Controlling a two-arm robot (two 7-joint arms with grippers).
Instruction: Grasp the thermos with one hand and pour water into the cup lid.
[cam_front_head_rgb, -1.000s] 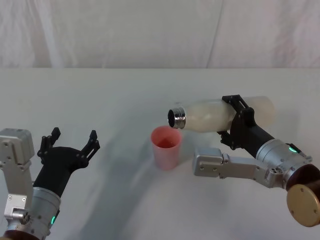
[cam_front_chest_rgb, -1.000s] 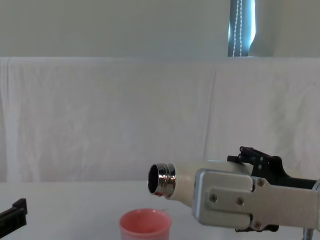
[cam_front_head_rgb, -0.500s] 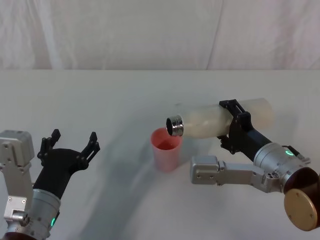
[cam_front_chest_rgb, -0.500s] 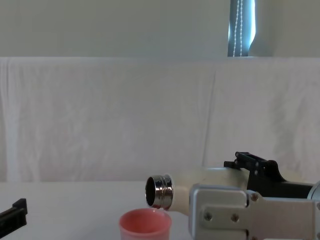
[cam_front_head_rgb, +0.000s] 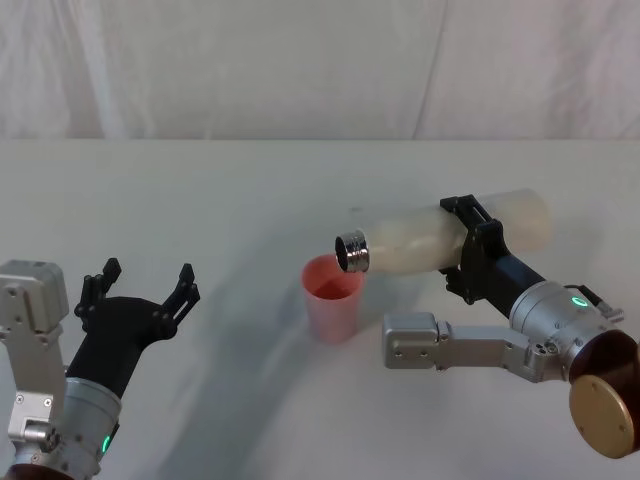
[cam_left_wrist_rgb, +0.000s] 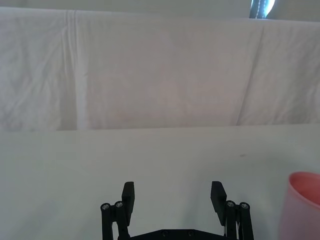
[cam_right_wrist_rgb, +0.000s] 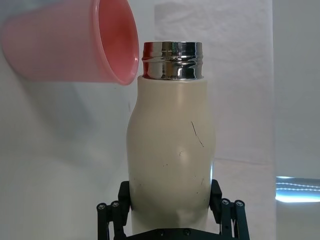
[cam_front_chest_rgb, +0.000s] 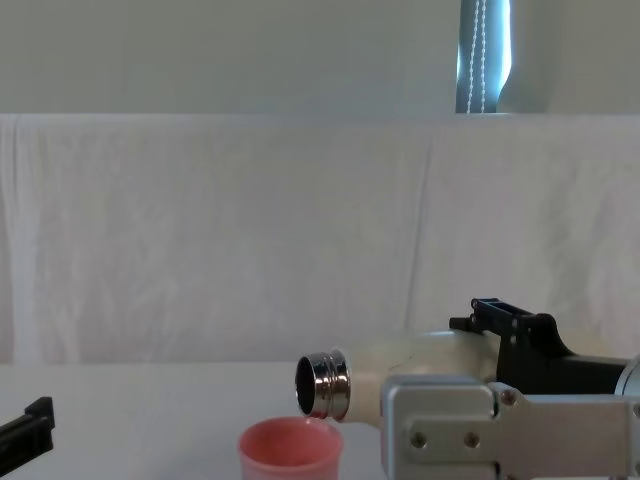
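Black fingers of the left gripper (cam_front_head_rgb: 140, 283) hang spread wide and empty at the robot's near left, low over the white table (cam_front_head_rgb: 200, 190), parked where they were a second ago and well apart from the work. Farther in, on the right, the right gripper (cam_front_head_rgb: 478, 250) clamps the cream body of the thermos (cam_front_head_rgb: 440, 237) from both sides, its fingers closed on the bottle's middle, as the right wrist view confirms. The bottle lies almost level in the air, its steel neck pointing toward the robot's left and dipping just over the far right rim of the cup lid (cam_front_head_rgb: 331, 296), which stands upright on the table.

Over the last second the neck has come down and in: it sat higher and level beside the cup, and now tilts slightly downward with its mouth above the pink rim. That puts the pour at its start. No water can be made out leaving the mouth, and the cup has not shifted. More tilt likely remains before anything flows.
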